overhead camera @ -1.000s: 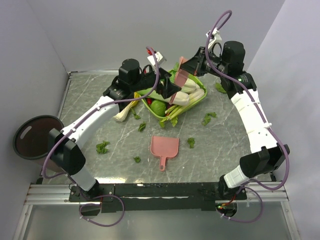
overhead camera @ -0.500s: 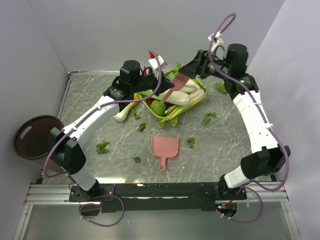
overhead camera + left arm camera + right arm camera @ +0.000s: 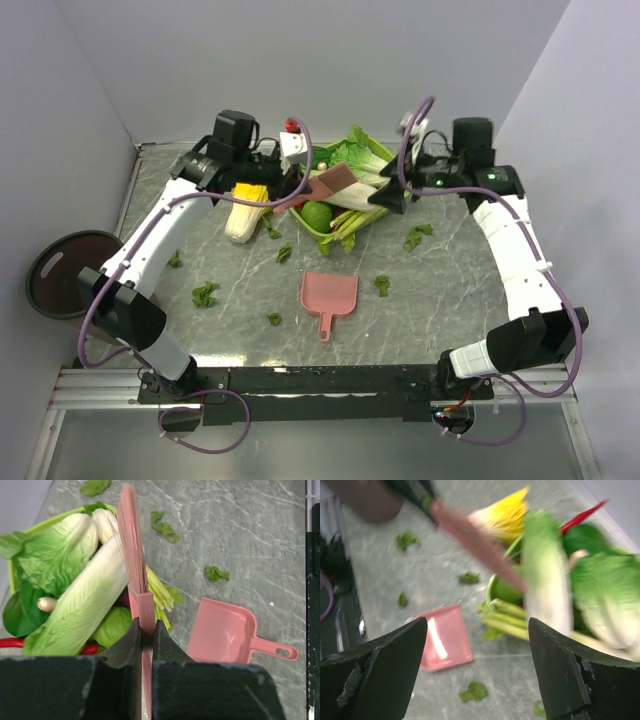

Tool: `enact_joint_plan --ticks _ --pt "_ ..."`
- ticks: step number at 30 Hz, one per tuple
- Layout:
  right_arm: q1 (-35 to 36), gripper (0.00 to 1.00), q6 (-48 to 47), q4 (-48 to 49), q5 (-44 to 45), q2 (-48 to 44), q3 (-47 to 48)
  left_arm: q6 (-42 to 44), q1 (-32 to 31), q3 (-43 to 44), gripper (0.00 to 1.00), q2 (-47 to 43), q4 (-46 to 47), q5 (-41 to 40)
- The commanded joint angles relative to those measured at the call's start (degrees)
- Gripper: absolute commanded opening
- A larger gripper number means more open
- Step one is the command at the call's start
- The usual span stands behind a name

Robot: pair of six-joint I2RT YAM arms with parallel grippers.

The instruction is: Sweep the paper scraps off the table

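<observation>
My left gripper (image 3: pixel 298 188) (image 3: pixel 146 625) is shut on the handle of a pink brush (image 3: pixel 330 180) (image 3: pixel 132 545), held over the near-left edge of the green basket (image 3: pixel 398 205), bristles pointing away from the wrist. My right gripper (image 3: pixel 388 197) (image 3: pixel 477 621) hangs open and empty just right of the brush, above the basket's right side. Several dark-green paper scraps lie on the table (image 3: pixel 450 290): one (image 3: pixel 205 294) at the left, one (image 3: pixel 382 285) right of the pink dustpan (image 3: pixel 328 297) (image 3: pixel 225 632) (image 3: pixel 445 637), one (image 3: pixel 417 236) further right.
The basket holds large greens and cabbages (image 3: pixel 75 595). A yellow-and-white cabbage (image 3: pixel 245 205) lies left of it. A round dark brown bin (image 3: pixel 65 275) stands off the table's left edge. Grey walls close the back and sides.
The brush has passed from my right gripper to my left. The left shut on its handle and pulled back left with it. The right opened and dropped away.
</observation>
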Motion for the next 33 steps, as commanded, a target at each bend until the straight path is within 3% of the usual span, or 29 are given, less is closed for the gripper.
enact_joint_plan --ticks 1,6,9,12,13,16,19,22,33 --pt "2.31 0.89 -8.00 0.08 -0.51 -1.08 -4.94 4.08 2.68 4.00 0.01 -0.09 -5.04 5.56" --pt "6.69 0.90 -5.17 5.91 0.45 -2.14 -4.71 3.55 3.21 0.40 0.01 -2.29 -1.98 7.06" --pt "8.99 0.89 -4.30 5.03 2.56 -0.20 -1.54 -6.01 3.64 -2.41 0.01 -3.70 5.31 4.87" --pt "8.64 0.89 6.66 11.42 5.37 -0.28 -3.88 -25.66 6.36 -8.55 0.01 -6.50 23.55 0.75" --pt "8.12 0.89 10.35 13.79 6.86 -0.63 -4.59 -38.34 7.24 -13.36 0.01 -8.86 34.49 -3.10" --pt "6.62 0.89 30.09 21.62 4.52 -0.12 -5.75 -52.91 9.27 -18.14 0.01 -12.39 47.65 -12.67" --pt "6.62 0.90 41.96 25.75 -2.31 3.73 -3.03 -63.64 10.68 -17.37 0.01 -12.67 51.72 -18.14" --pt "6.97 0.97 52.96 35.68 -6.74 8.14 -2.23 -71.93 11.47 -14.73 0.01 -11.17 50.33 -21.06" --pt "12.68 0.97 61.44 45.54 -11.93 22.20 11.83 -80.83 12.17 -12.44 0.01 -8.10 57.79 -16.24"
